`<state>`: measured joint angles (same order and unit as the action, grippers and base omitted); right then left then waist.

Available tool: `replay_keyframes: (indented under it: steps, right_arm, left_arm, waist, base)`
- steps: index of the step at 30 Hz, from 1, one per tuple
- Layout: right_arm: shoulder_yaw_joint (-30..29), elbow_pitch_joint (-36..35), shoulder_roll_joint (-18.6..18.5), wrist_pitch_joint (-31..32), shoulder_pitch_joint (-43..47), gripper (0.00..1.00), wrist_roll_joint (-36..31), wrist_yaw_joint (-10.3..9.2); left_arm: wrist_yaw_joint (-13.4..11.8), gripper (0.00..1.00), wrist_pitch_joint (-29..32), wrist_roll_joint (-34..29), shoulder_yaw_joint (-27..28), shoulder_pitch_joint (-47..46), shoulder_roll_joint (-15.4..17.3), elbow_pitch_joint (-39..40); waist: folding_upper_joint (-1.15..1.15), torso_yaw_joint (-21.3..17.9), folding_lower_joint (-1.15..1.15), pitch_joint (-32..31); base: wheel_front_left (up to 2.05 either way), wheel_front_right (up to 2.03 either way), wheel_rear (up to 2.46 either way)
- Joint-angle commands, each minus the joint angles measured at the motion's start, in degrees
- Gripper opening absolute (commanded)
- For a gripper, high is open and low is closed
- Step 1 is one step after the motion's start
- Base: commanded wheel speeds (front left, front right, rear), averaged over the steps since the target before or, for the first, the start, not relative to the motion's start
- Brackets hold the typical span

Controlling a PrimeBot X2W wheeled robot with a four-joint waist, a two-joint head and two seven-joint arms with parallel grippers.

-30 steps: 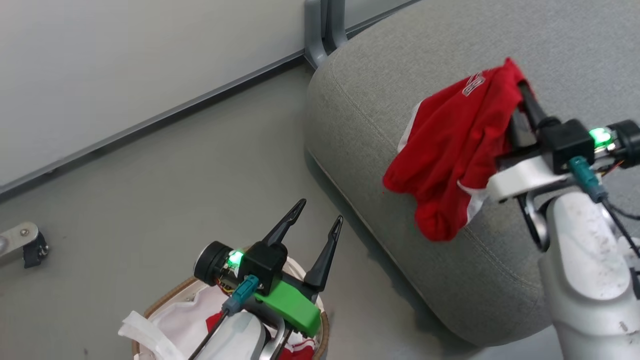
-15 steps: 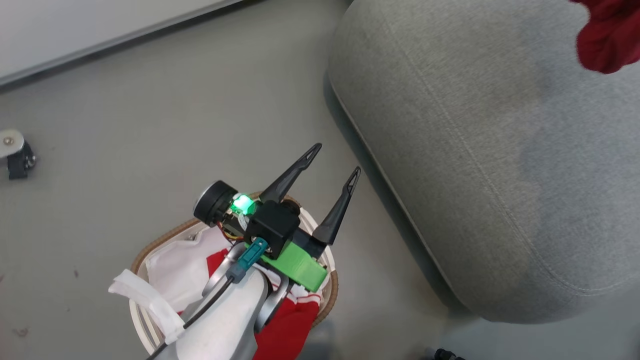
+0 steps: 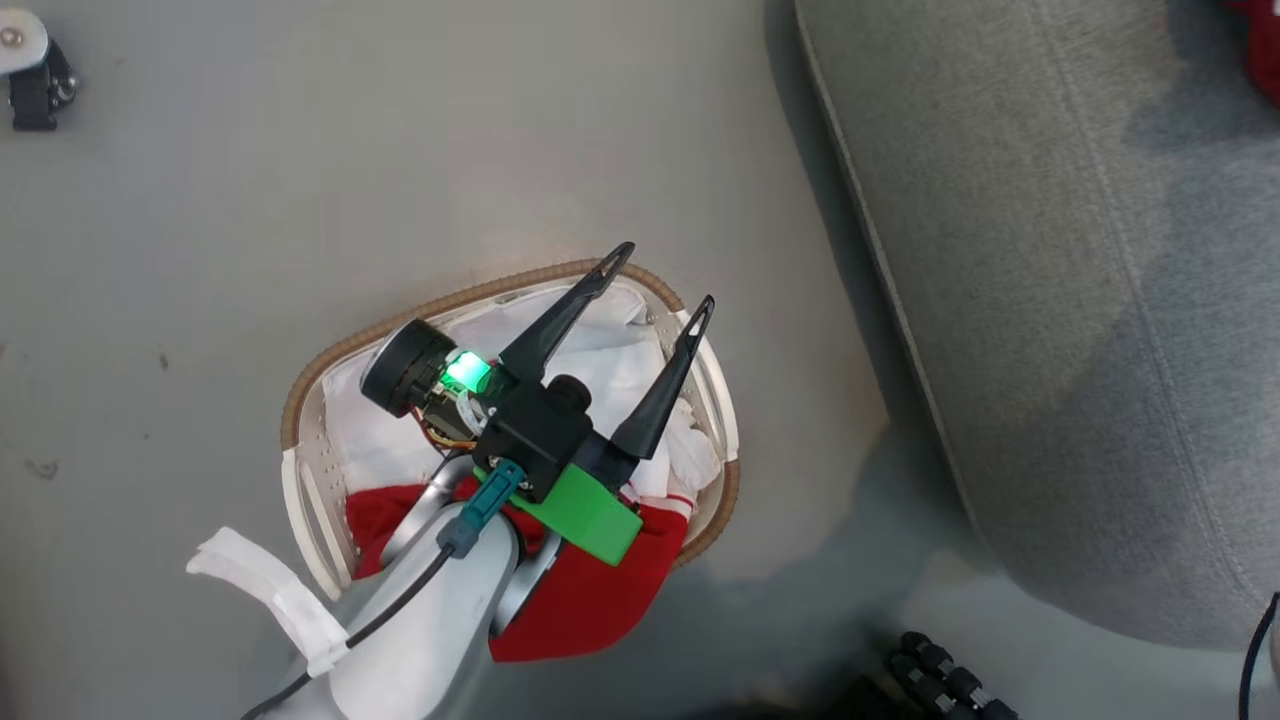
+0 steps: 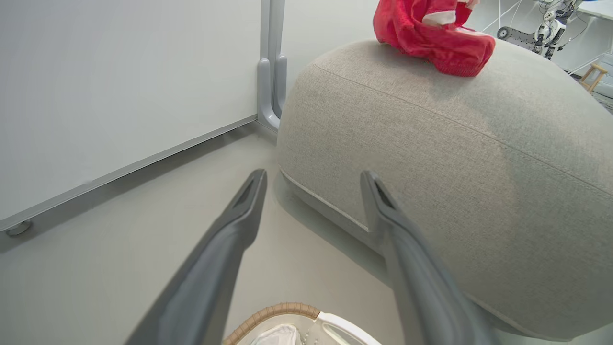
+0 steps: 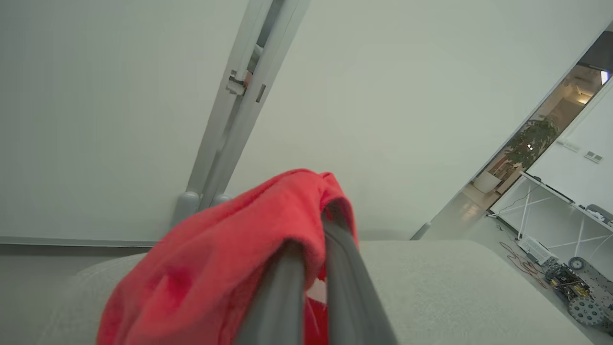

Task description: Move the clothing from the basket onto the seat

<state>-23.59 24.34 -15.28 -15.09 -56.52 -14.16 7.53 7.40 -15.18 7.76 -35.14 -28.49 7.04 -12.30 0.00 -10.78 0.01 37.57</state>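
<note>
The basket (image 3: 300, 480) stands on the floor, lined with white cloth, and one red piece of clothing (image 3: 590, 595) lies in its near side. My left gripper (image 3: 665, 277) hovers open over the basket's far rim, nothing between its fingers (image 4: 239, 215). The seat (image 3: 1050, 300) is the grey sofa to the right. In the left wrist view the other red piece of clothing (image 4: 431, 38) hangs over the seat (image 4: 431, 153). My right gripper (image 5: 316, 239) is shut on that red clothing (image 5: 225, 273), which drapes over its fingers above the seat (image 5: 455, 287).
A white wall panel with a grey post (image 4: 270, 72) stands behind the seat. A castor (image 3: 30, 70) sits on the floor at the far left, and a black ribbed part (image 3: 950, 680) near the bottom edge. A doorway and a white table (image 5: 550, 201) lie to the right.
The head camera has tilted down, so the basket now sits mid-picture and the right gripper with most of its clothing has left that view. My left gripper stays open over the basket.
</note>
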Motion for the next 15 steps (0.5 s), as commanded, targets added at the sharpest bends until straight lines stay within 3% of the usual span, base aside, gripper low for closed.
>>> replay_keyframes:
  steps: [1, 11, 13, 14, 15]
  right_arm:
    - [-0.68, 1.26, 0.58, -0.12, 1.66, 0.00, -0.43, -0.08]
    - [-5.23, 5.84, 2.59, -0.12, 6.28, 0.02, -1.65, -0.08]
    - [-5.45, 5.31, 3.15, -0.12, 7.27, 0.38, -1.63, -0.08]
    - [-5.45, 4.95, 3.32, -0.12, 7.64, 0.48, -1.71, -0.08]
    - [-5.47, 4.52, 3.46, -0.12, 8.07, 0.96, -1.67, -0.08]
  left_arm:
    - [0.08, 1.00, 0.05, -0.25, 0.44, -1.14, 0.62, 0.27]
    - [-0.06, 1.00, 0.05, -0.61, 1.70, 0.02, 1.03, 0.01]
    - [-0.09, 1.00, 0.04, -0.51, 1.99, 0.28, 1.03, -0.09]
    - [-0.08, 1.00, 0.04, -0.46, 2.11, 0.38, 1.00, -0.10]
    - [-0.07, 1.00, 0.05, -0.40, 2.22, 0.52, 0.94, -0.12]
  waist:
    - [0.00, 2.92, -0.01, 4.80]
    - [0.00, 1.43, -0.01, 5.04]
    - [0.00, 0.99, -0.01, 4.53]
    - [0.00, 0.83, -0.01, 4.25]
    - [0.00, 0.63, -0.01, 3.85]
  base:
    - [0.00, 0.00, 0.00]
    - [0.00, 0.00, 0.00]
    - [0.00, 0.00, 0.00]
    - [0.00, 0.00, 0.00]
    - [0.00, 0.00, 0.00]
